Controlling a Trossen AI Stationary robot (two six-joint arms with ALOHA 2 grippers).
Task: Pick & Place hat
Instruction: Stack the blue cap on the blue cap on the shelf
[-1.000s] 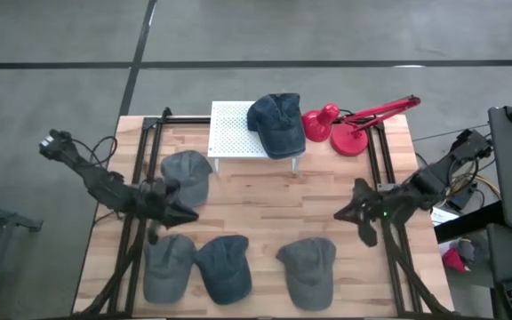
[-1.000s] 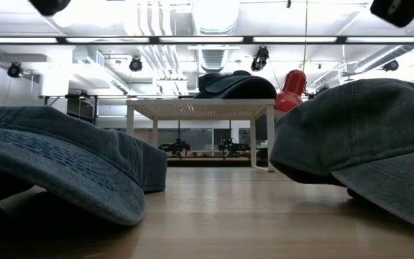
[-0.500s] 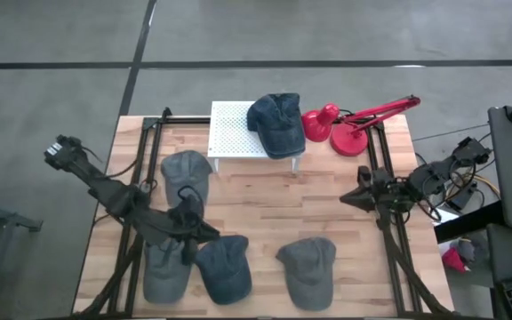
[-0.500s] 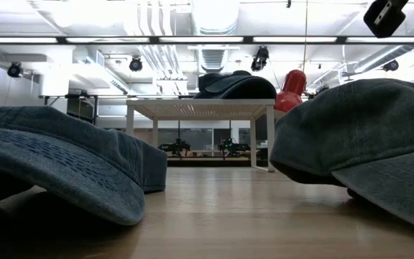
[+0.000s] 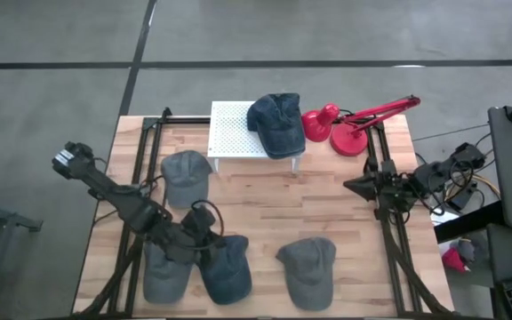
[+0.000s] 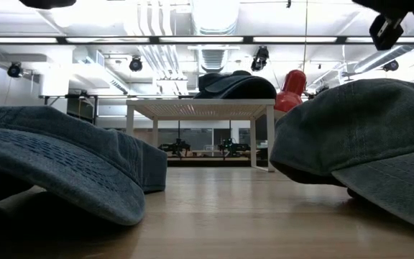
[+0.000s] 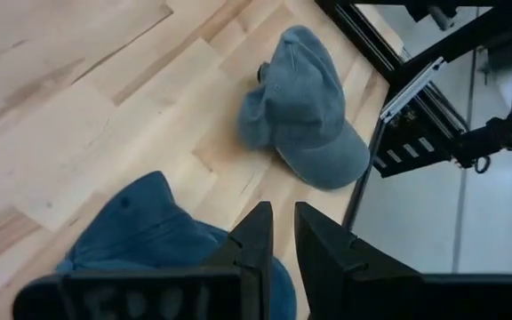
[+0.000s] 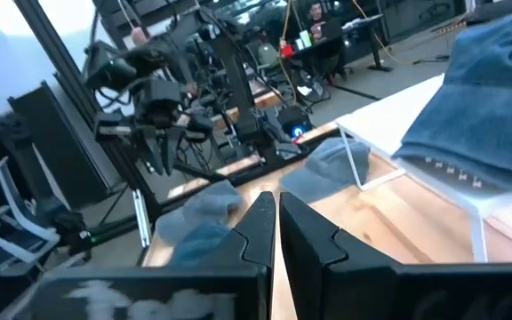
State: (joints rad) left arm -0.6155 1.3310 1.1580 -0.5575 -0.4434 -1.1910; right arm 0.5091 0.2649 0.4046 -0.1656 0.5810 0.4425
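Observation:
Five denim hats show in the high view. One hat lies on the right end of a white stand. A grey hat lies left of middle. Along the near edge lie a grey hat, a bluer hat and another grey hat. My left gripper hovers over the far edge of the bluer hat, fingers shut but for a narrow slit, touching nothing. My right gripper waits shut near the table's right side.
A red desk lamp stands at the far right corner beside the stand. Black frame rails run along both sides of the table. Bare wood lies in the middle, between the stand and the near hats.
My left gripper has swung from beside the grey hat left of middle toward the near edge and the right, arriving over the bluer hat. My right gripper has moved toward the table's far edge. No hat has moved.

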